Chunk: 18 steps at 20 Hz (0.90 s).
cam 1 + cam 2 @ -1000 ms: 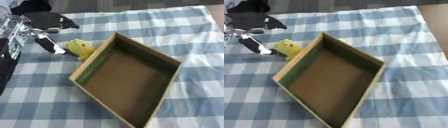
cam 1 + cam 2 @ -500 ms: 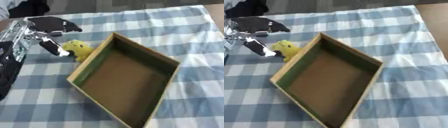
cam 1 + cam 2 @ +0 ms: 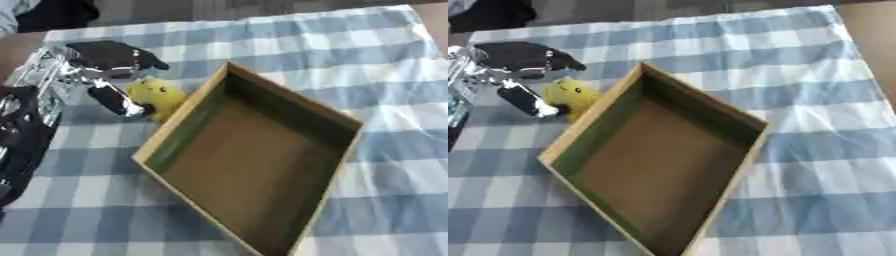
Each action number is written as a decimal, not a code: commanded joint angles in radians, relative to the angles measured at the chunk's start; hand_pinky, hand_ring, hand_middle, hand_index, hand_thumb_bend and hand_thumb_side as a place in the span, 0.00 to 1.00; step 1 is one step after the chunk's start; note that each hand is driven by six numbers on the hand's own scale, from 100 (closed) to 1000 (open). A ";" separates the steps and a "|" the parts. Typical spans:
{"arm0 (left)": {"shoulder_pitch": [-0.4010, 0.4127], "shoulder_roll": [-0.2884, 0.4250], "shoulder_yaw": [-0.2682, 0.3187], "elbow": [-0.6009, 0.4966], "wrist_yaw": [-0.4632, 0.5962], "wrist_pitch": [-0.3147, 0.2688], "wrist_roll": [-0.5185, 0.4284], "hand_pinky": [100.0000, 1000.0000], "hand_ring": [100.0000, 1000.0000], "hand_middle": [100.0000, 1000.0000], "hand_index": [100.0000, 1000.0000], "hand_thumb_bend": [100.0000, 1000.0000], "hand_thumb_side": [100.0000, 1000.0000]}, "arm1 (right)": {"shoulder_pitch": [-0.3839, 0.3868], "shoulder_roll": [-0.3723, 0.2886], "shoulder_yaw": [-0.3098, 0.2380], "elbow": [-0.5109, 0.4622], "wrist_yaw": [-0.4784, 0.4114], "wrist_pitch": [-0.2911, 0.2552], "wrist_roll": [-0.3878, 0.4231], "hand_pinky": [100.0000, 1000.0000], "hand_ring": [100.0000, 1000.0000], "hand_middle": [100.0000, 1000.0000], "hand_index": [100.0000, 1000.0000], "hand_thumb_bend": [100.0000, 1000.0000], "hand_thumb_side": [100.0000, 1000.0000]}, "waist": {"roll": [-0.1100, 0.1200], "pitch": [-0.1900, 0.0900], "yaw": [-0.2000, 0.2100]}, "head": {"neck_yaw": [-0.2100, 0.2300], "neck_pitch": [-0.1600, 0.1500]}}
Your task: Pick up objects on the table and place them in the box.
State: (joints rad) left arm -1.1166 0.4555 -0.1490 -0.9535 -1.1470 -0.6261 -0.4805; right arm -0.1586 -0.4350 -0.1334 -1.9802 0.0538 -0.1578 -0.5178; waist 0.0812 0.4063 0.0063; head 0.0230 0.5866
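A small yellow plush toy (image 3: 156, 94) lies on the checked cloth, touching the outside of the left wall of an open brown cardboard box (image 3: 294, 96). The box is empty, with a greenish inner left wall. My left hand (image 3: 112, 56) reaches in from the left and is open around the toy. Its black fingers stretch just behind the toy, and its thumb (image 3: 117, 100) points at the toy's left side, about touching it. The right hand shows in neither view.
A blue and white checked cloth (image 3: 394, 75) covers the table. My left forearm (image 3: 22, 145) fills the left edge. Something dark (image 3: 492, 12) lies beyond the far left corner. Bare brown tabletop (image 3: 872, 25) shows at the far right.
My left hand has moved right and nearer, closing in around the yellow toy. The toy and the box have stayed in place.
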 commanded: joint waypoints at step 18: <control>-0.002 0.003 0.002 0.008 -0.009 -0.074 -0.018 0.73 0.78 0.67 0.78 0.00 0.24 | -0.007 0.001 -0.003 -0.020 -0.014 0.003 0.005 0.64 0.46 0.32 0.66 0.00 0.44 | -0.001 -0.019 -0.011 | 0.010 -0.005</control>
State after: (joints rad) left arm -1.1073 0.4466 -0.1496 -0.9298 -1.1655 -0.6472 -0.4594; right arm -0.1590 -0.4259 -0.1286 -1.9802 0.0488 -0.1560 -0.5132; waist 0.0843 0.4114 -0.0041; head 0.0294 0.5865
